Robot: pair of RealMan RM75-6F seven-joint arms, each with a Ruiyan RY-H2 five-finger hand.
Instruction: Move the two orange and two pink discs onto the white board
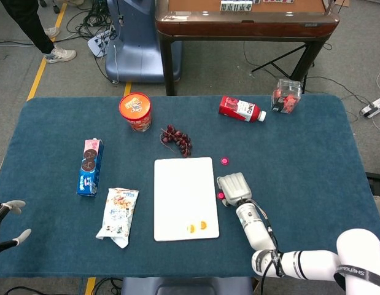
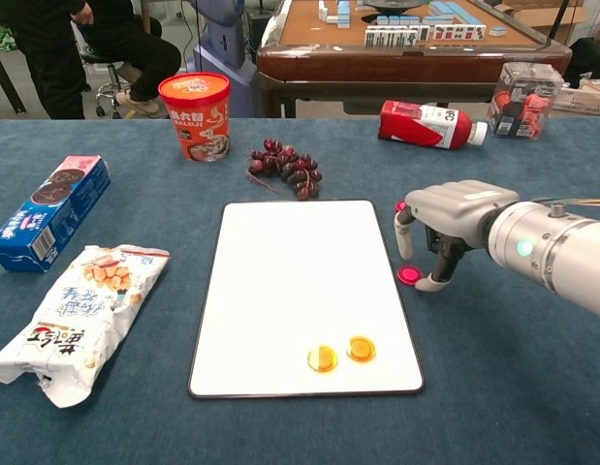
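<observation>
The right hand (image 2: 453, 221) is held palm-down, fingers spread and grasping nothing, over a flat-lying pink disc (image 2: 409, 275); the white board (image 2: 301, 291) is just beside it.

We see a dark teal table (image 2: 106, 417) under a plain white board (image 2: 300, 281), which carries two glossy orange discs (image 2: 341, 354). Two pink discs (image 2: 409, 275) show bright magenta against the cloth. The right hand (image 2: 445, 228) is pale grey with off-white fingertips (its forearm is silver with a small green light). The grapes (image 2: 285, 167) are dark red, the cup (image 2: 195, 114) orange-red with white lettering, the bottle (image 2: 430, 125) red with a white cap. The box (image 2: 47, 211) is blue and pink.
</observation>
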